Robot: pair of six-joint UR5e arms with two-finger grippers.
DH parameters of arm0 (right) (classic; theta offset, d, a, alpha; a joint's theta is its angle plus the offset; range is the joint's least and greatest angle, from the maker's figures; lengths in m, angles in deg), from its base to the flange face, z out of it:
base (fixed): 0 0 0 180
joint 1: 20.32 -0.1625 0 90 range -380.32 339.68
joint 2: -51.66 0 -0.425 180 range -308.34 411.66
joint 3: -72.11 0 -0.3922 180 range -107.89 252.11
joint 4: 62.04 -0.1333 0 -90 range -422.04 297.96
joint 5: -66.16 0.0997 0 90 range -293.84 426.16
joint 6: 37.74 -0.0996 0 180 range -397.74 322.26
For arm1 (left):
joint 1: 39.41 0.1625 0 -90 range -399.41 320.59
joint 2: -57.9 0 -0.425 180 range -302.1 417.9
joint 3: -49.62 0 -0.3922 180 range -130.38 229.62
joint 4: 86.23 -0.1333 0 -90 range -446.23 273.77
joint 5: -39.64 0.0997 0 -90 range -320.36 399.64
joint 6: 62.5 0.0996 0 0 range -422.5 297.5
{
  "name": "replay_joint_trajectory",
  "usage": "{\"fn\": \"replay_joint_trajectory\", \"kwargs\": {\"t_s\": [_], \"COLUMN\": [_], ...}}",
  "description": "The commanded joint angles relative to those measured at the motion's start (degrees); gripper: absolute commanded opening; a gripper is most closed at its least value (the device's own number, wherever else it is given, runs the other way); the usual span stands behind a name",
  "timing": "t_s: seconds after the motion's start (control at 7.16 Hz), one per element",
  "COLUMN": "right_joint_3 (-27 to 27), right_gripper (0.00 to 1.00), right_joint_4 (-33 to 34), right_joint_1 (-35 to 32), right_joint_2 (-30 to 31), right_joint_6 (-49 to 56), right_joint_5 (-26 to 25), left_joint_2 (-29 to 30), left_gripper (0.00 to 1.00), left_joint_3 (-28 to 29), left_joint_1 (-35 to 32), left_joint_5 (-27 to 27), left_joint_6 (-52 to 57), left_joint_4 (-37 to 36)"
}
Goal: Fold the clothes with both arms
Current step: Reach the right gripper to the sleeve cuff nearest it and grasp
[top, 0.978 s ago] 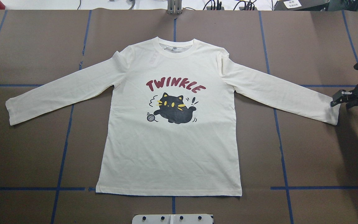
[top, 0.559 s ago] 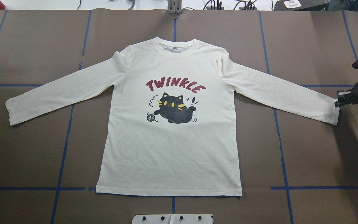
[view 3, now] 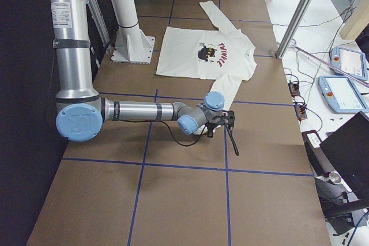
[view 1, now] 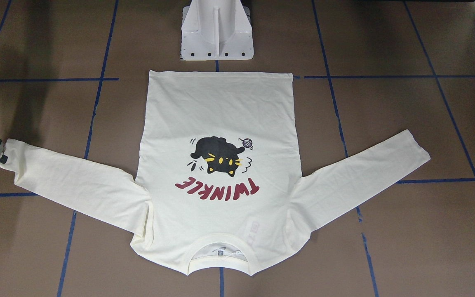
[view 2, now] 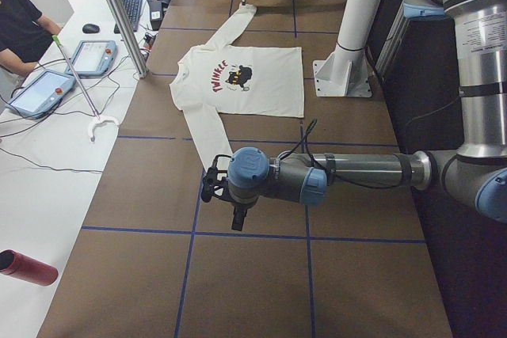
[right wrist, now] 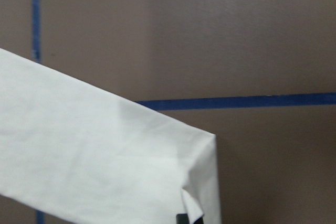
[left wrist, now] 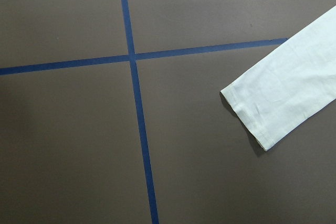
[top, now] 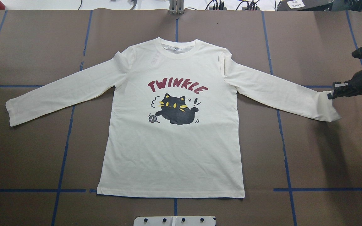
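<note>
Cream T-shirt (top: 171,150) lies flat and print-up in the middle of the brown desk (top: 27,150), collar away from the robot, hem toward its base, both sleeves spread out sideways. The change is at the right cuff (top: 334,108). A second ago the right gripper (top: 332,94) stood just beside it with its fingers apart. It then closed on one corner of the cuff. Now that corner has come up off the desk and shifted inward toward the shirt's body, so the sleeve end looks shorter and slanted from overhead. In the right wrist view the cloth puckers into a small curl just above a dark sliver of finger, so the gripper is clamped on fabric. The body, the collar and the other sleeve have not moved.

I read this as the grasp having taken and the first fold just starting, with the right sleeve about to be carried in over the chest. With only one corner pinched, the loose half of the cuff may droop or twist as it travels.

The left gripper (view 2: 212,187) hangs over bare desk just beyond the left cuff (left wrist: 254,116), which lies flat and untouched. Only the side view shows its fingers, and they are wide apart. The left side of the fold looks not yet begun.
</note>
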Motion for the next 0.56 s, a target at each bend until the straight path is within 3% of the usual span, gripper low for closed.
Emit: {"fn": "replay_joint_trajectory", "kwargs": {"t_s": [0.0, 0.14, 0.28, 0.42], "right_joint_3": [6.0, 5.0, 2.3, -6.1], "right_gripper": [0.0, 0.0, 0.0, 0.0], "right_joint_4": [0.3, 1.5, 9.7, 16.2], "right_joint_1": [5.6, 12.6, 19.6, 24.3], "right_joint_2": [-8.1, -17.8, -30.7, -45.2], "right_joint_6": [-17.4, -29.8, -37.2, -40.3], "right_joint_5": [-0.2, -3.6, -14.5, -23.6], "left_joint_2": [0.0, 0.0, 0.1, 0.1], "left_gripper": [1.0, 1.0, 1.0, 1.0], "left_joint_3": [0.0, 0.0, 0.0, 0.1], "left_joint_1": [0.0, 0.0, 0.0, 0.0], "left_joint_5": [0.0, 0.0, 0.0, 0.0], "left_joint_6": [-0.1, 0.0, 0.1, 0.1], "left_joint_4": [1.9, 2.5, 2.5, 3.2]}}
